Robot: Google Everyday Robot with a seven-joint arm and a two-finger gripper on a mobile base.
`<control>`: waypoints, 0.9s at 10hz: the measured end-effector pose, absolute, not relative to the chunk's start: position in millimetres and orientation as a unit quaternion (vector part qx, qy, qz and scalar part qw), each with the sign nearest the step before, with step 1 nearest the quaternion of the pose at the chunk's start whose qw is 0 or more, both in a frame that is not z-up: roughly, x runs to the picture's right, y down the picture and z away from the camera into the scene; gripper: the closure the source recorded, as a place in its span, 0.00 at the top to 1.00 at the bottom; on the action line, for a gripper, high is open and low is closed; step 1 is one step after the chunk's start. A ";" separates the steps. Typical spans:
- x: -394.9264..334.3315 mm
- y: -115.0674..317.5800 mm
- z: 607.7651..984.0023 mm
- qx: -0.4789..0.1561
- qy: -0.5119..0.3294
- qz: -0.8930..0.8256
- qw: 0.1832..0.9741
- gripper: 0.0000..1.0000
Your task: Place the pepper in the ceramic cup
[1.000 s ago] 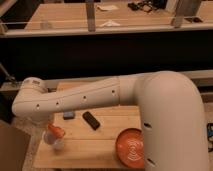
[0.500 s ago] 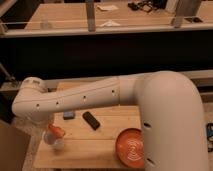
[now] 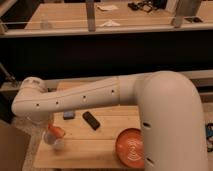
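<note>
The arm stretches low across the desk [image 3: 102, 142] so that the gripper [image 3: 50, 128], tucked beneath its end, hangs over the ceramic cup [image 3: 55, 143]. The pepper [image 3: 57, 132] sits right above the cup's rim, apparently lined up for dropping in. Whether the jaws clamp it or stand apart, I cannot tell.

Light wooden table [image 3: 100, 147], round orange plate [image 3: 131, 148] with white swirls at its near right, black oblong object [image 3: 91, 120] mid-table, small blue-grey block [image 3: 68, 115] just left of it, far wooden counter [image 3: 65, 15] with white papers [image 3: 107, 22], gripper [image 3: 51, 132] at the table's near left.
</note>
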State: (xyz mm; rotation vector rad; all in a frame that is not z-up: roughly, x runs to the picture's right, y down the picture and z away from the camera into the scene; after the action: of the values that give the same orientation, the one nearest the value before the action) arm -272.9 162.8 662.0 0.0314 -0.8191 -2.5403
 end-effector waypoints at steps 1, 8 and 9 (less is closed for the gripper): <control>-273.1 163.2 661.9 0.011 -0.299 -0.925 0.232 0.06; -273.3 165.3 662.2 0.011 -0.304 -0.926 0.226 0.06; -273.5 165.9 662.3 0.011 -0.305 -0.926 0.225 0.06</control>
State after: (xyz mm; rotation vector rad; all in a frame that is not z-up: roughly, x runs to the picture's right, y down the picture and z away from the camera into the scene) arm -273.5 165.9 662.3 0.0290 -0.8403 -2.5537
